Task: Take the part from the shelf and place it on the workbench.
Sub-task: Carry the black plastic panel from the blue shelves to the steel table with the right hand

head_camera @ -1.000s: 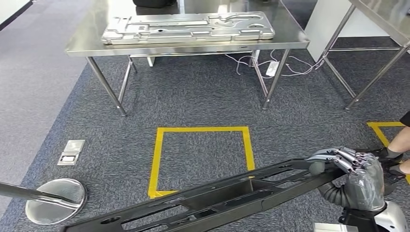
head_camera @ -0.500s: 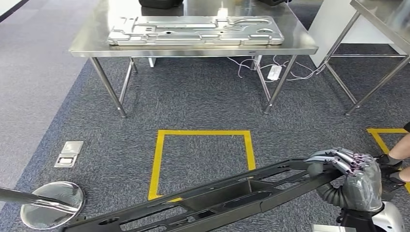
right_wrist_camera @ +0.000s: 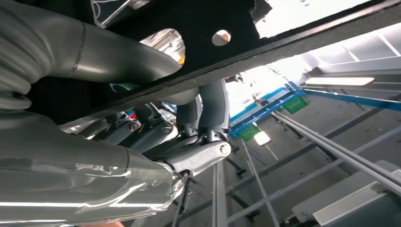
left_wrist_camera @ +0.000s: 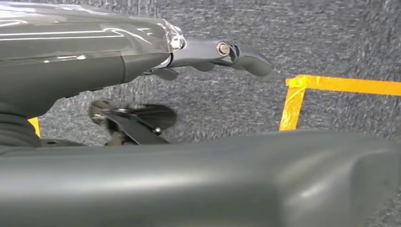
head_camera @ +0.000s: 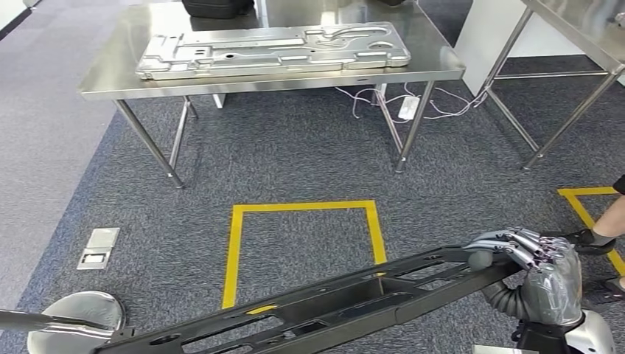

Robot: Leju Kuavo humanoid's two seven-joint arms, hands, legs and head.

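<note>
Head view shows the long black part [head_camera: 324,306] carried low across the robot's front, nearest of all, running from the lower left up toward the lower right. It is held lengthwise, I judge, because it is too long for one hand; a hold at each end would keep it level while it is brought to the desk [head_camera: 435,65]. The right hand [head_camera: 542,269] grips the part's right end, fingers hooked over the top edge and thumb below; the right wrist view shows those fingers [right_wrist_camera: 208,109] wrapped round the black bar from underneath. In the left wrist view the left hand [left_wrist_camera: 208,49] lies close alongside the part's broad dark face [left_wrist_camera: 203,179], but it is open and does not clasp the part.

Beyond the part, on the carpet, lies a yellow tape square [head_camera: 302,247], likely a standing mark. A person's foot [head_camera: 593,237] is near the right hand, beside a second tape mark.

Farthest off stands the steel desk, well apart from the part, already bearing a silver pressed panel [head_camera: 273,50] along its length. Its near edge looks to offer little room.
</note>
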